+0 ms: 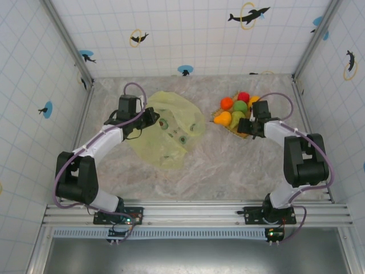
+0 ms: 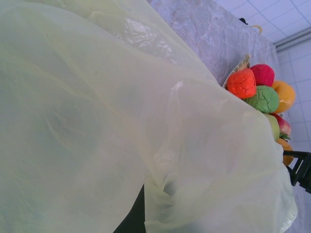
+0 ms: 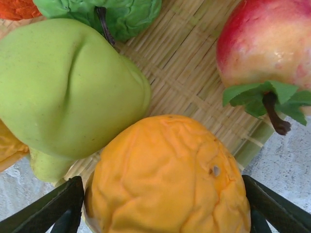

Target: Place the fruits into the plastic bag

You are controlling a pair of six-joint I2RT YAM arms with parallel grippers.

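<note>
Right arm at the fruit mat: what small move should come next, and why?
Probably close the right jaws on the wrinkled orange round toy fruit: they stand open on either side of it on the woven straw mat, not yet clamping.

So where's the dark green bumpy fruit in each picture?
Top external: dark green fruit in the fruit pile, right of centre, beside the orange-red fruit.
Left wrist: dark green fruit near the right edge, below-right of the orange-red fruit.
Right wrist: dark green fruit at the top edge, stem showing; orange-red fruit in top-left corner.
Shared landmark: the orange-red fruit.
</note>
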